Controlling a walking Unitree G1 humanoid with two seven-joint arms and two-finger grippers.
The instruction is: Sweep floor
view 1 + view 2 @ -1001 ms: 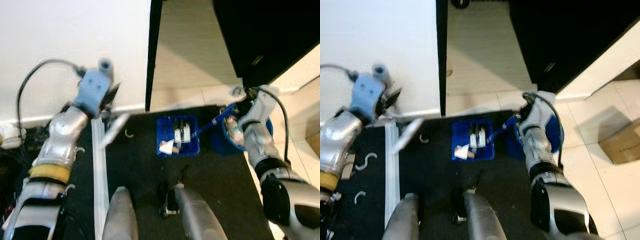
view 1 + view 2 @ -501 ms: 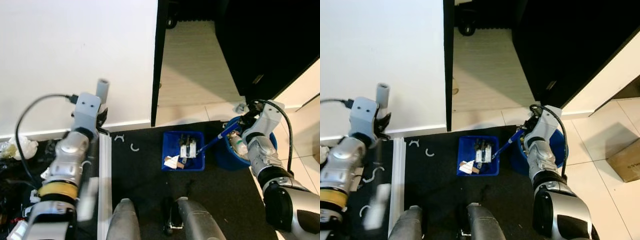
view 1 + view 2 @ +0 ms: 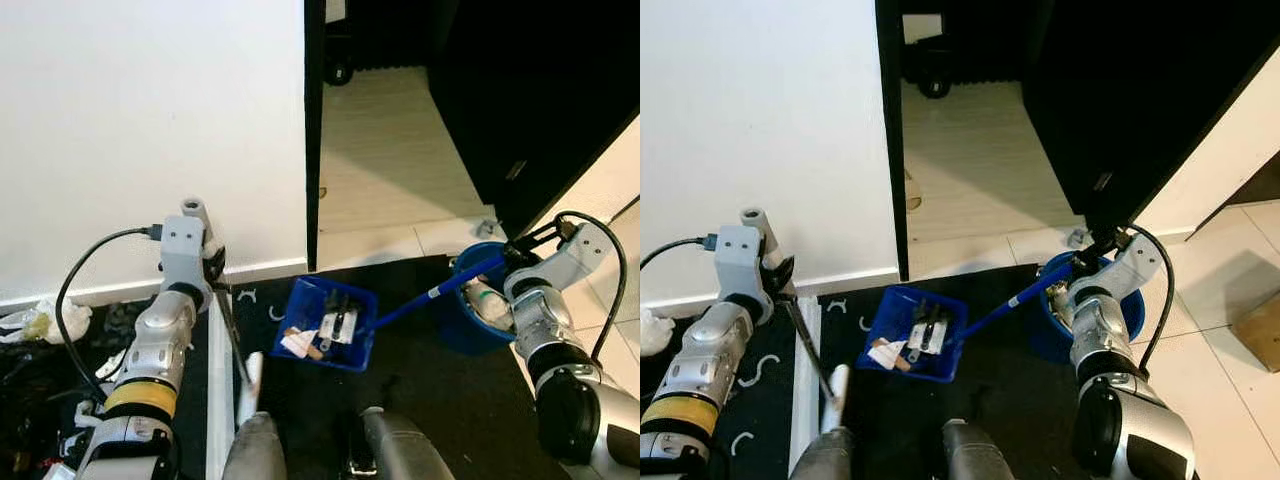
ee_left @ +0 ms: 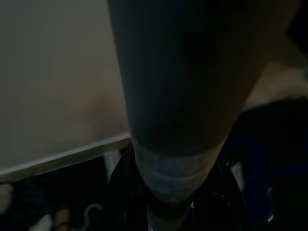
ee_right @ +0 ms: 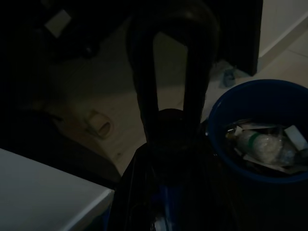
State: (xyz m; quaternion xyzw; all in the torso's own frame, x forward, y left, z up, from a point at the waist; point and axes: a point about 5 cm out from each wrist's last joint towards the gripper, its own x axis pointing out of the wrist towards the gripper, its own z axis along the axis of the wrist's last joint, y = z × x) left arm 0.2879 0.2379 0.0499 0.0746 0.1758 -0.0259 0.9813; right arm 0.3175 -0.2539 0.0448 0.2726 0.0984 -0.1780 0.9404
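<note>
The right gripper [image 3: 522, 247] is closed around the upper end of the blue dustpan handle [image 3: 425, 297], jaws pinching it just above the blue trash bucket [image 3: 470, 310]. The blue dustpan [image 3: 330, 322], tilted and lifted over the black mat [image 3: 420, 370], holds scraps of litter and lies well out from those jaws, toward the robot's left. The left gripper [image 3: 213, 275] pinches the dark broom handle [image 3: 232, 330] beside the white wall [image 3: 150, 130], its whitish lower end [image 3: 248, 385] near the robot's legs.
</note>
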